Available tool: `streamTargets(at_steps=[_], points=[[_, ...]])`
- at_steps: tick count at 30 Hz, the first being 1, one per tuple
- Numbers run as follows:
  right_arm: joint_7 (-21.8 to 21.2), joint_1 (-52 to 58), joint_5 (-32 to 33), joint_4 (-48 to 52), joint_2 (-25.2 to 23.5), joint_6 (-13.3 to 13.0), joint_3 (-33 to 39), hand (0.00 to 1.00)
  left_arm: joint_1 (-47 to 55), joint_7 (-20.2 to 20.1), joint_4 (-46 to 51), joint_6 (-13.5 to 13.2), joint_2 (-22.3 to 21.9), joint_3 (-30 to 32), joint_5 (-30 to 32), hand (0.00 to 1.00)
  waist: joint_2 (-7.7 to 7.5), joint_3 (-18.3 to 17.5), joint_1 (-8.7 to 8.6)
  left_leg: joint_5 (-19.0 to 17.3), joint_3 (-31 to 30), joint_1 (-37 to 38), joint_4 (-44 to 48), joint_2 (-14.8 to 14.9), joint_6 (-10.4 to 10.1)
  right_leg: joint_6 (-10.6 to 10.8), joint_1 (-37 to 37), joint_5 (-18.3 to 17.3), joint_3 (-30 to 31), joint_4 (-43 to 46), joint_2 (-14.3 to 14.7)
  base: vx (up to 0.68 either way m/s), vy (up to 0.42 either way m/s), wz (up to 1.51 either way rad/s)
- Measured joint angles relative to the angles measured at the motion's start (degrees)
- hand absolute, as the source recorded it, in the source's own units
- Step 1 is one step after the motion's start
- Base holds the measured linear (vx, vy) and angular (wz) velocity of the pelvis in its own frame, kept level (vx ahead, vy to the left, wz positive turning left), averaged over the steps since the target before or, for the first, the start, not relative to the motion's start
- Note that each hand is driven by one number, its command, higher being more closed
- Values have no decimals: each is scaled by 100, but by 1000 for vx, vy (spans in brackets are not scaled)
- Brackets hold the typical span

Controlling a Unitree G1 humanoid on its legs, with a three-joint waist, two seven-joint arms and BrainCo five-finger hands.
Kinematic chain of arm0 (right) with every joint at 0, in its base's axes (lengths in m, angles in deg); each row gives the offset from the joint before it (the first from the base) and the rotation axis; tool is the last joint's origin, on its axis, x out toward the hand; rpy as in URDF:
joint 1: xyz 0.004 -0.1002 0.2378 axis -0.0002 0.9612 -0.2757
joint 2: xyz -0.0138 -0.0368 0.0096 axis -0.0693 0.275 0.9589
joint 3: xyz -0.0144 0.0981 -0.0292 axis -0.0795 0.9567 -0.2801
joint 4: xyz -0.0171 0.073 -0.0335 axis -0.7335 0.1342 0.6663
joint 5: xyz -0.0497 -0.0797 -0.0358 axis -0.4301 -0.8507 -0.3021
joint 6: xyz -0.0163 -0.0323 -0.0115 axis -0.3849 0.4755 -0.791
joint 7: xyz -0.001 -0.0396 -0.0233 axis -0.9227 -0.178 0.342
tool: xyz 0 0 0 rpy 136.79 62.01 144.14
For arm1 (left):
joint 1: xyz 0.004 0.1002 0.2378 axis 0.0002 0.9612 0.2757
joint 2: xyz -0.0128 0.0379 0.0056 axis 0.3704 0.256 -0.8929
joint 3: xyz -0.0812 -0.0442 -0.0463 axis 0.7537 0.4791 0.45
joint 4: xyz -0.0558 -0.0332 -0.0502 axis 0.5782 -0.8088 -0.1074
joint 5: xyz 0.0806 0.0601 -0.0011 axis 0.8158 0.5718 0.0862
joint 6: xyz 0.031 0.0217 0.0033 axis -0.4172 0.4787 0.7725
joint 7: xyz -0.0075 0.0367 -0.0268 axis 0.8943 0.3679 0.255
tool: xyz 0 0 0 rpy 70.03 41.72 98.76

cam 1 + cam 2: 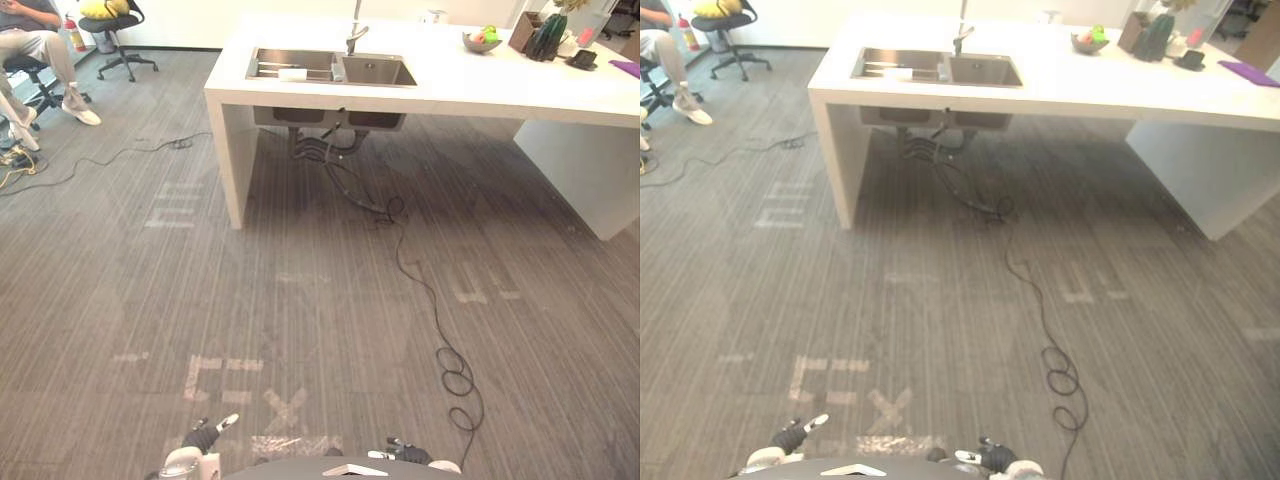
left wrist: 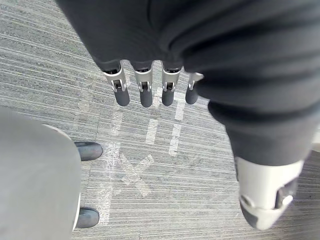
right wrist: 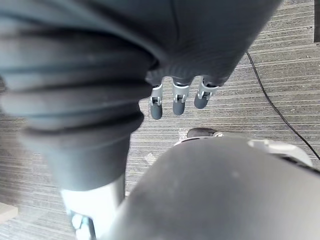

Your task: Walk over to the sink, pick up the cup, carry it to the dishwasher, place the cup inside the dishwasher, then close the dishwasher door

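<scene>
- Grey striped carpet (image 1: pixel 300 300) covers the whole floor, with several pale tape marks (image 1: pixel 222 376) in the lower middle of the frame, one of them an X.
- One white counter (image 1: pixel 450 85) runs across the top of the frame from the middle to the right edge.
- One steel sink (image 1: pixel 330 68) is set into the counter's left end. It has two basins side by side, and one faucet (image 1: pixel 354 35) stands behind the divide between them.
- One small white thing (image 1: pixel 292 73) lies in the basin toward the frame's left. It is too small to tell whether it is the cup.
- Right of the sink, one bowl (image 1: pixel 481 42) holds green and red fruit.
- Further right, at the upper right corner, stand one brown box (image 1: pixel 523 32), one dark green vase-like piece (image 1: pixel 549 36) and one small dark object (image 1: pixel 582 59). One purple flat thing (image 1: pixel 628 68) lies at the frame's edge.
- At the upper left, one person (image 1: pixel 40 45) in light trousers sits on a black office chair (image 1: pixel 30 72).
- A second black office chair (image 1: pixel 115 35) just beside it carries one yellow object (image 1: pixel 103 8).
- The left hand (image 1: pixel 200 437) shows at the bottom edge, left of centre. In its wrist view the fingers (image 2: pixel 145 92) hang straight, side by side, above the carpet and hold nothing.
- The right hand (image 1: pixel 408 454) shows at the bottom edge, right of centre. In its wrist view the fingers (image 3: pixel 176 97) are likewise straight, close together and empty.
- Both hands are well apart from the sink.
</scene>
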Motion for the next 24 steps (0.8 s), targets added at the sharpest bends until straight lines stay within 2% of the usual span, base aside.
streamTargets(at_steps=[6,11,17,20,24], points=[[-2,0,7,3,2,21,-6,0,-2,63,1,35,-3,19,-1,0,-9,-7,-1,-5,-16,-6,-1,-7,-15,5,-2,-4,-10,-1,-2,0,0,0],[1,-3,107,2,4,178,0,0,-43,-56,-3,282,4,33,-8,0,-12,-14,-3,13,-32,-8,-1,-12,13,-2,-2,1,-17,0,-6,0,0,0],[4,-6,105,0,2,173,5,0,-43,-75,-14,349,3,95,-8,0,-13,-27,-12,13,-39,1,-1,-14,15,-8,10,6,-24,1,-8,0,0,0],[4,-6,105,0,0,179,10,0,-45,-77,-18,468,-1,161,-9,0,-12,-31,-20,15,-39,14,-1,-14,16,-9,24,6,-26,1,-8,0,0,0],[4,-6,104,-4,-4,180,27,0,-45,-82,-60,579,-4,213,-288,0,-13,-34,-25,22,-37,18,-2,-14,21,-9,27,7,-26,0,-8,0,0,0]])
